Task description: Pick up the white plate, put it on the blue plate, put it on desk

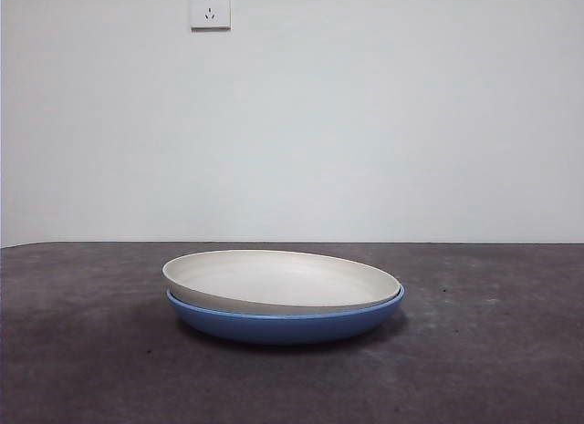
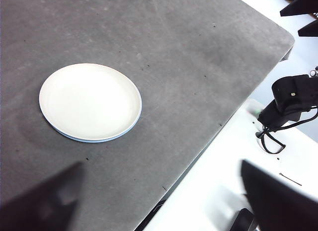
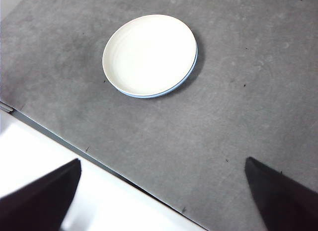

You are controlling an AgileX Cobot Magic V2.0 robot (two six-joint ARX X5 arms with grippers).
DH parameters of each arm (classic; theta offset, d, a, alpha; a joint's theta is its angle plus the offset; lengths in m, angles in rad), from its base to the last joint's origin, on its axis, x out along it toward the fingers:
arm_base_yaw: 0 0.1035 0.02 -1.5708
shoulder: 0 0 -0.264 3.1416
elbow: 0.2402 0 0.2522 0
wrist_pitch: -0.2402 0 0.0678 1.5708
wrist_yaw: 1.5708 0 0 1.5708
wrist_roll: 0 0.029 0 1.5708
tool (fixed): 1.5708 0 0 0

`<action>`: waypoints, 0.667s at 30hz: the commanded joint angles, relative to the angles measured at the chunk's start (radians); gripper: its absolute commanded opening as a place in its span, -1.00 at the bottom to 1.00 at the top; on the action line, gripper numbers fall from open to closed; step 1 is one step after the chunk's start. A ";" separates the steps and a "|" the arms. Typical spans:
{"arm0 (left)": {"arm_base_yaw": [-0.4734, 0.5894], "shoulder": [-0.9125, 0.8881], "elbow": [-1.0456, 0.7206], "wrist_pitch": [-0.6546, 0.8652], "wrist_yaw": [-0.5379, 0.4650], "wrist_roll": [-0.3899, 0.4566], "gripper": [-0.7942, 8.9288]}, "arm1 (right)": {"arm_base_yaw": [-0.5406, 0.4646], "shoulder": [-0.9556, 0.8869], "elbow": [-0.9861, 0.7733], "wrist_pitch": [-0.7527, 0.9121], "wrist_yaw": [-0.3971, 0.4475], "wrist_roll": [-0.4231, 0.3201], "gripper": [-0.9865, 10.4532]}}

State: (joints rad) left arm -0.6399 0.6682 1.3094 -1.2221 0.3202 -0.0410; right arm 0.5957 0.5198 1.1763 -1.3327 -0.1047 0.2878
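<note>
The white plate [image 1: 278,278] rests on the blue plate [image 1: 274,325], slightly tilted, in the middle of the desk [image 1: 493,351]. In the left wrist view the white plate [image 2: 89,101] covers the blue plate [image 2: 130,128], of which only a thin rim shows. The right wrist view shows the white plate [image 3: 149,54] the same way, with a sliver of the blue plate [image 3: 186,77]. My left gripper [image 2: 164,201] is open, high above and away from the plates. My right gripper [image 3: 164,196] is open, high above the desk's edge, also empty.
A wall socket [image 1: 210,6] is on the white wall behind. The desk's edge [image 2: 208,136] borders a white base, where another black arm [image 2: 290,99] stands. The desk's edge [image 3: 59,141] also runs through the right wrist view.
</note>
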 commanded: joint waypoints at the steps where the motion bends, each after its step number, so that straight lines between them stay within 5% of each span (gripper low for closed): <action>1: -0.007 0.005 0.012 0.016 0.002 -0.006 -0.78 | 0.007 0.005 0.016 0.003 0.012 -0.007 -0.76; 20: 0.021 -0.003 0.003 0.017 0.002 -0.013 -0.76 | 0.007 0.005 0.017 0.016 0.008 -0.008 -0.75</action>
State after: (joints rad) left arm -0.6243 0.6647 1.3033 -1.2209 0.3206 -0.0463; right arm 0.5957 0.5205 1.1763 -1.3323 -0.1001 0.2852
